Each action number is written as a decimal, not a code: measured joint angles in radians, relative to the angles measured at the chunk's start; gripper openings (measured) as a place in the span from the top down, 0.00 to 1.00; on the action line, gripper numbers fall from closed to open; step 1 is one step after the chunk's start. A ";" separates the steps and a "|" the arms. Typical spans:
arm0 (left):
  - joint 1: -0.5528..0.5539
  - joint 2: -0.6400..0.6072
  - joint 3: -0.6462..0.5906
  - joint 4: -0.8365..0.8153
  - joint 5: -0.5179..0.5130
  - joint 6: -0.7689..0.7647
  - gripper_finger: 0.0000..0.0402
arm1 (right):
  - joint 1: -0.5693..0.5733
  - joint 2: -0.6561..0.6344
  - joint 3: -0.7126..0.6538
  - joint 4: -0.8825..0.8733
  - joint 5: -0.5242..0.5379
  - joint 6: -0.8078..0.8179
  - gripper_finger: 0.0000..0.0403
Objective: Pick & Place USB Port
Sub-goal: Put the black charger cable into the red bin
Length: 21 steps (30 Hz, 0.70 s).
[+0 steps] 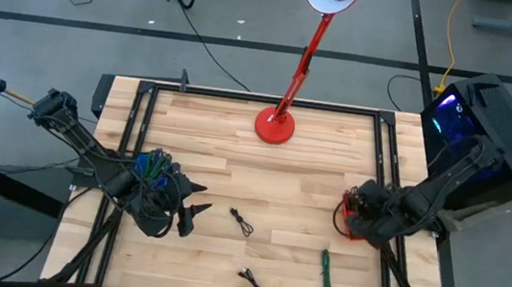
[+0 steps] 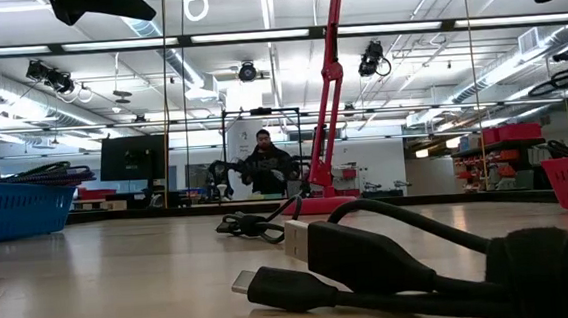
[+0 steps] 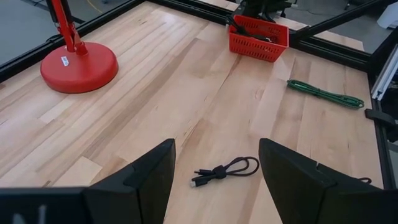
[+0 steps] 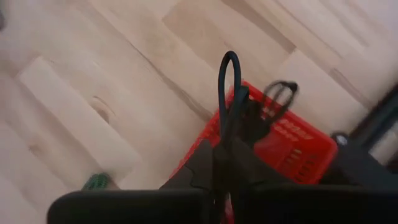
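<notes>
Black cable (image 4: 229, 93) pinched in right hand (image 4: 225, 163) over red basket (image 4: 292, 146); left hand (image 3: 214, 171) gaped wide above another cable (image 3: 225, 170), three left on surface (image 1: 309, 183).

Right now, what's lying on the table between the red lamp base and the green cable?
Only bare wood: in the high view, nothing sits between the red lamp base and the green cable.

One camera looks straight down at the whole table (image 1: 235, 160). One sits low on the tabletop, looking across into the room. The right wrist camera looks down from close above, the left one slantwise across the table. The red lamp (image 1: 275, 125) shows in three views.
</notes>
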 joint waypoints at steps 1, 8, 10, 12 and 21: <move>0.000 0.000 0.000 -0.001 0.000 0.000 0.41 | 0.008 0.006 -0.002 -0.002 -0.001 0.017 0.96; 0.000 0.000 0.000 -0.002 0.000 0.000 0.41 | 0.031 0.043 -0.103 -0.017 -0.073 0.140 0.96; 0.000 0.000 0.000 -0.002 0.000 0.000 0.41 | 0.032 0.055 -0.144 -0.015 -0.120 0.173 0.96; 0.000 0.000 0.000 -0.002 0.000 0.000 0.41 | 0.032 0.081 -0.140 -0.022 -0.128 0.173 0.96; 0.000 0.000 0.001 -0.002 0.000 -0.001 0.41 | 0.033 0.118 -0.140 -0.028 -0.142 0.209 0.96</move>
